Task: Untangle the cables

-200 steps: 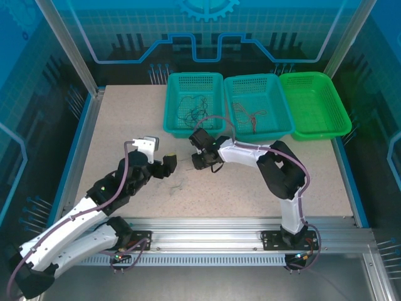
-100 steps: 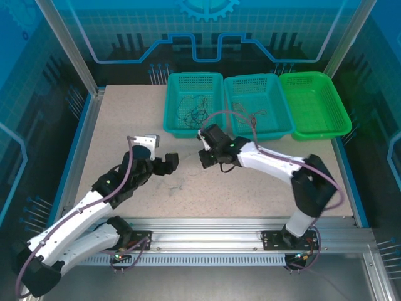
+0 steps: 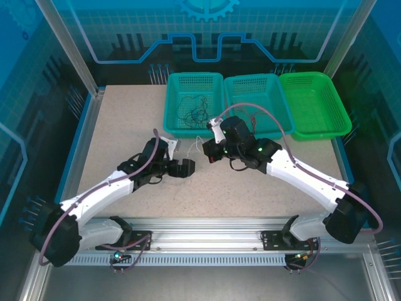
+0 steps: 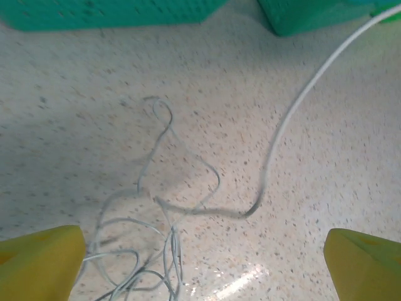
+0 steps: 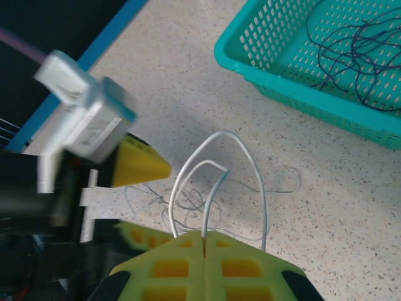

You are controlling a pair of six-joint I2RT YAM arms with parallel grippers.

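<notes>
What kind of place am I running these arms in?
Probably a lab or demo robot cell: an aluminium frame with blue printed panels encloses a speckled tabletop, and three plastic baskets line its far edge, two holding thin cables.

Left claw (image 4: 200, 251) spread wide, slid rightward — right claw (image 5: 203, 237) clamped shut on white cable (image 5: 220, 133)

A robotics lab cell: aluminium frame (image 3: 219, 229), blue panel walls (image 3: 207, 34), speckled table (image 3: 125, 125).
</notes>
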